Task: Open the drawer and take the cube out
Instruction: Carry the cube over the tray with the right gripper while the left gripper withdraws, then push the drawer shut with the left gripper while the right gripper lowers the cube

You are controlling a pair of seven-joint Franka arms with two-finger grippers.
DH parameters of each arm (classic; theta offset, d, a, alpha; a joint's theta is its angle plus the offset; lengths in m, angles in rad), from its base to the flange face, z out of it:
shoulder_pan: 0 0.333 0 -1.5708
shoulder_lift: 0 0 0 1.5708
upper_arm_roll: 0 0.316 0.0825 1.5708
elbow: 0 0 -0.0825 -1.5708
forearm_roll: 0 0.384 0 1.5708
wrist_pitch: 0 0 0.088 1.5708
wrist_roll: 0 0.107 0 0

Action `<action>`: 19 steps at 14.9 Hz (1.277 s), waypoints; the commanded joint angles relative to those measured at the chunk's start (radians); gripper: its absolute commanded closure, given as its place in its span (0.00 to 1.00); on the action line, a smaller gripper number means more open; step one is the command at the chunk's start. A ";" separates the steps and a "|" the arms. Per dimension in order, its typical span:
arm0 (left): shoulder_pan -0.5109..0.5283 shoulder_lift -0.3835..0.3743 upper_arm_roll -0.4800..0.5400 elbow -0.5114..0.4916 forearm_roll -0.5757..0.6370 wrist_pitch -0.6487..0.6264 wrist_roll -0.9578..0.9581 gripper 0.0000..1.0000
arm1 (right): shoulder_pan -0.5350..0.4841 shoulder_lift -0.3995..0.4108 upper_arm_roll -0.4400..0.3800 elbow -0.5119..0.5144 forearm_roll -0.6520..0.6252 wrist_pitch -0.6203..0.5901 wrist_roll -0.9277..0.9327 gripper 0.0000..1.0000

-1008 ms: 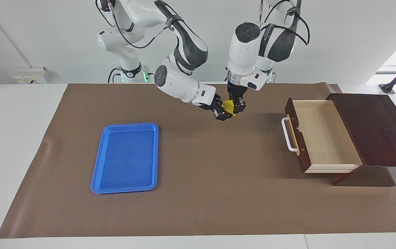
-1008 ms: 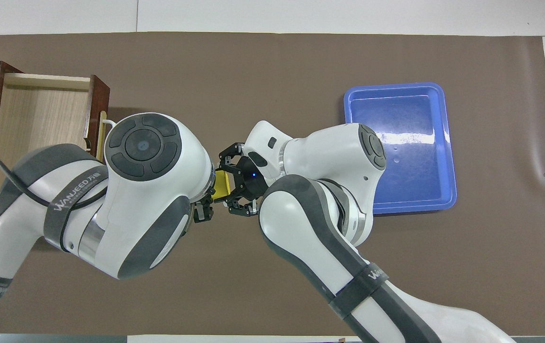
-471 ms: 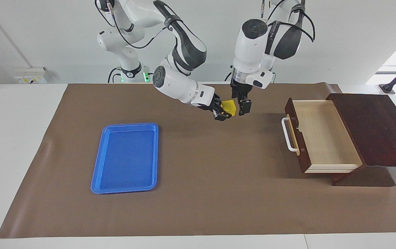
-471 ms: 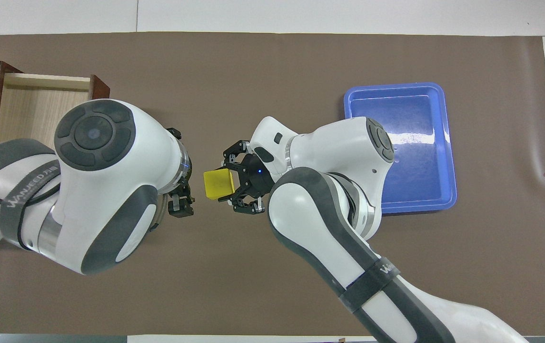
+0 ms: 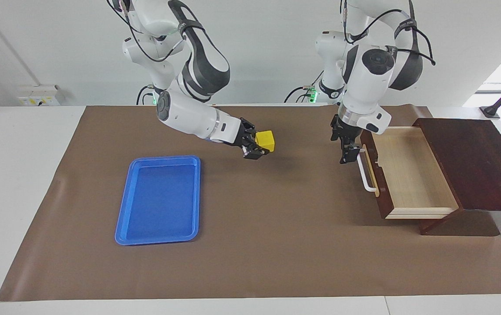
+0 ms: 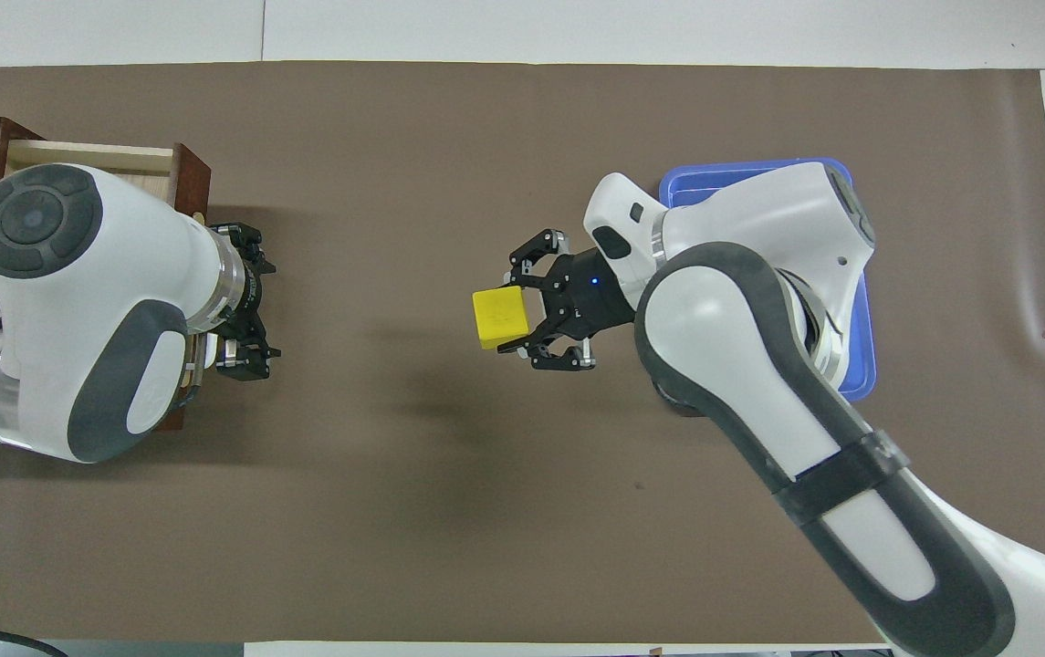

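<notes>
The drawer [image 5: 408, 170] stands pulled out of its dark cabinet, and its pale interior holds nothing. A strip of it shows in the overhead view [image 6: 84, 155]. My right gripper [image 5: 259, 142] is shut on the yellow cube [image 5: 265, 140] and holds it above the mat between the drawer and the blue tray. The overhead view shows this gripper [image 6: 513, 315] and the cube [image 6: 502, 318] too. My left gripper [image 5: 342, 151] is open and empty, in the air just in front of the drawer's front by the white handle [image 5: 366, 173]. It also shows in the overhead view [image 6: 262, 306].
A flat blue tray [image 5: 160, 199] lies on the brown mat toward the right arm's end. In the overhead view my right arm covers much of the tray [image 6: 741, 173]. The dark cabinet [image 5: 473, 162] stands at the left arm's end.
The left gripper has let go of the cube and swung away to the drawer's front. The right gripper has kept the cube and carried it toward the tray.
</notes>
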 commanded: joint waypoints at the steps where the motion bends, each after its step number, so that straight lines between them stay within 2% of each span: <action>1: 0.097 0.000 -0.008 -0.052 0.005 0.070 0.165 0.00 | -0.101 -0.020 0.008 -0.026 -0.052 -0.057 -0.058 1.00; 3: 0.151 0.006 -0.006 -0.045 0.018 0.076 0.252 0.00 | -0.167 -0.023 0.008 -0.051 -0.087 -0.066 -0.067 1.00; 8: 0.216 0.015 -0.008 -0.025 0.109 0.082 0.272 0.00 | -0.303 -0.028 0.005 -0.095 -0.168 -0.048 -0.125 1.00; 12: 0.292 0.047 -0.006 0.035 0.126 0.070 0.286 0.00 | -0.402 -0.008 0.005 -0.140 -0.176 -0.029 -0.266 1.00; 19: 0.420 0.048 -0.008 0.034 0.141 0.089 0.443 0.00 | -0.483 0.073 0.008 -0.189 -0.165 0.107 -0.472 1.00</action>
